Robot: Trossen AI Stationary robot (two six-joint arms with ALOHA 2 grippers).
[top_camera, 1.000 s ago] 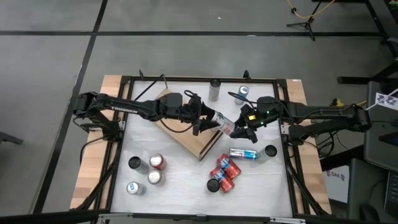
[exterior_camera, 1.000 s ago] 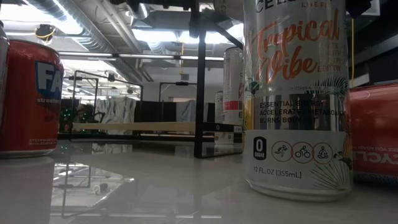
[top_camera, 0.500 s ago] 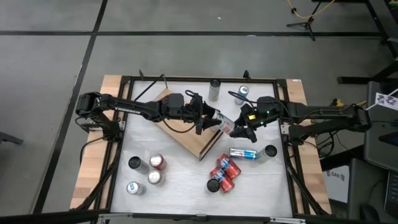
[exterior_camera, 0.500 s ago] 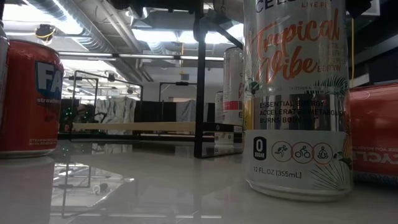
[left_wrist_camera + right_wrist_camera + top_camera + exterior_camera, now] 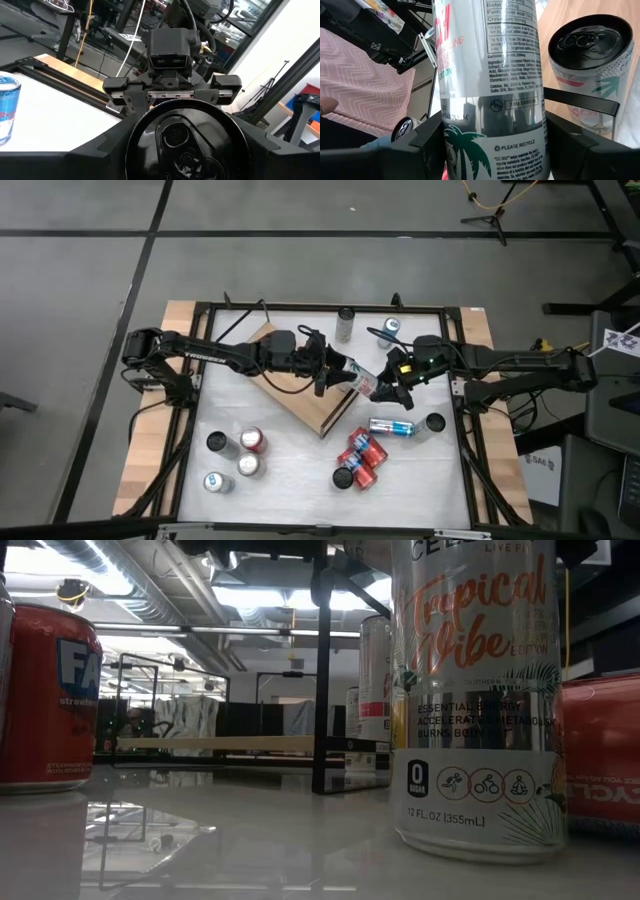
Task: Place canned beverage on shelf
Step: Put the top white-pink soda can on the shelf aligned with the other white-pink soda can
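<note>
Left end effector (image 5: 338, 370) reached over the shelf (image 5: 300, 392), a tilted light-wood board mid-desk, its fingers (image 5: 102, 150) closed on the black lid end of the can (image 5: 364, 383) from both sides; the wrist view showed the lid filling the gap between them.

The can hung between the two end effectors, lying tipped, just off the shelf's near corner, above the white desk (image 5: 290, 470). Right end effector (image 5: 392, 388) was clamped on its body: its wrist view showed the silver palm-tree label wedged tight between both fingers (image 5: 415, 150).

Handling guess: tall slim aluminium can, likely full so moderately heavy, stiff when sealed, walls smooth and slippery, dentable if squeezed hard. Best hold looked like across the mid-body, fingers square to the cylinder, not on the rim ends where it could pivot. A lid-end grip seemed likelier to slip during the handover.

Beyond the right end effector, a second can (image 5: 585, 65) stood near.
</note>
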